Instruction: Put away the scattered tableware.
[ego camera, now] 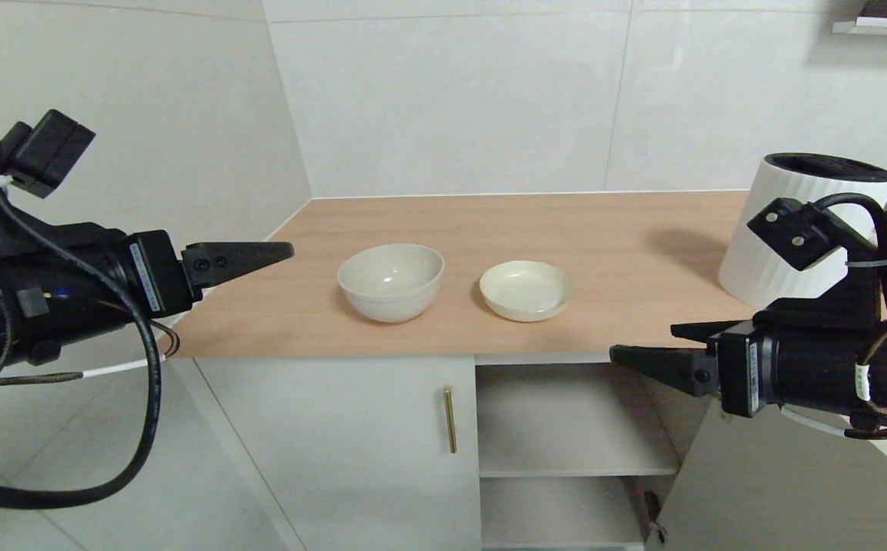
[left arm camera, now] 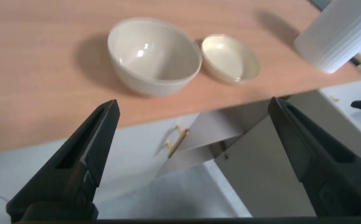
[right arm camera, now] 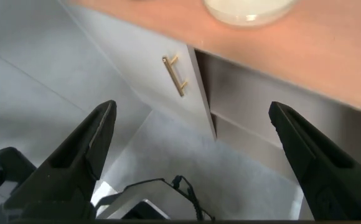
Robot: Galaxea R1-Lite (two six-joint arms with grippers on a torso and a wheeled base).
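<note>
Two pieces sit out on the countertop (ego camera: 604,229): a deep bowl (ego camera: 390,281) and, just beside it at its 3 o'clock, a shallow dish (ego camera: 526,289), both apart from either gripper, so I judge nothing put away yet. Left gripper (ego camera: 286,250) hangs off the counter edge at the bowl's 9 o'clock, jaws wide apart and holding nothing; right gripper (ego camera: 642,342) sits at the dish's 5 o'clock, jaws likewise spread and unloaded. Open cabinet (ego camera: 573,472) at the dish's 6 o'clock shows its shelves, the likely destination; both picks and both placements are left.
</note>
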